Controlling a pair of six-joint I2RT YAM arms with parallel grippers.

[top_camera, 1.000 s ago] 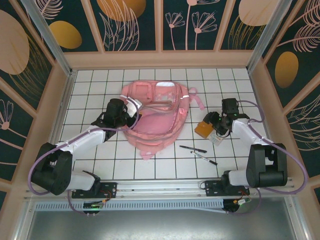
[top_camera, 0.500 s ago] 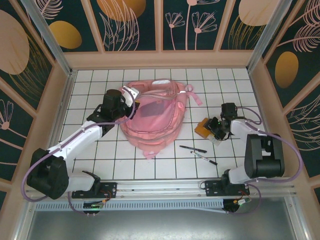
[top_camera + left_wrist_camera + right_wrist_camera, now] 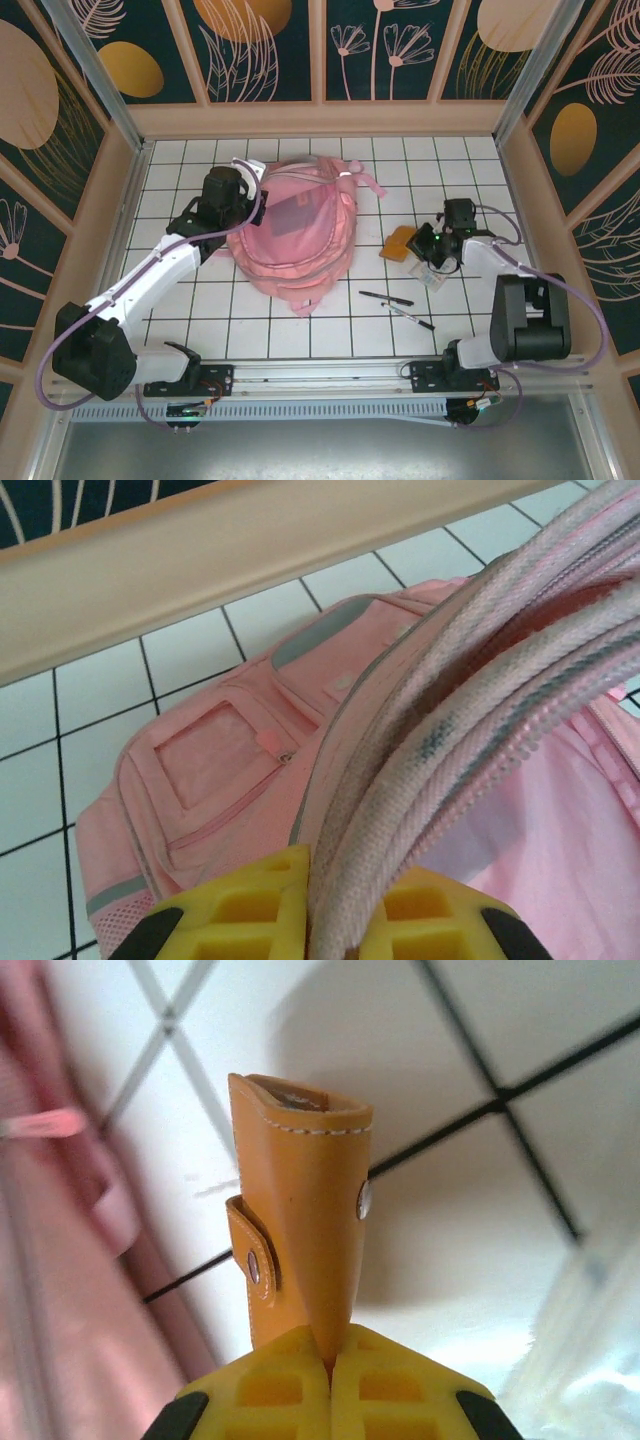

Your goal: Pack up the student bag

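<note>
The student bag (image 3: 295, 240), soft and pink, lies bunched up in the middle of the tiled table. My left gripper (image 3: 248, 185) is at its back-left corner, shut on a pale pink webbing edge of the bag (image 3: 450, 720) and holding it raised; a zipped pocket (image 3: 215, 765) shows below. To the bag's right, my right gripper (image 3: 425, 246) is shut on an orange leather case (image 3: 397, 243). In the right wrist view the case (image 3: 300, 1190) stands up from the closed yellow fingers (image 3: 250, 1390), with the bag (image 3: 40, 1290) at the left.
A black pen and a whitish pen with a black end lie on the tiles in front of the right gripper. A clear plastic sleeve (image 3: 432, 278) lies just beside it. A wooden wall (image 3: 250, 550) runs close behind the bag.
My right gripper has closed on the orange case and shifted it slightly left. My left gripper has pulled the bag's edge up and toward the back left, bunching the bag.
</note>
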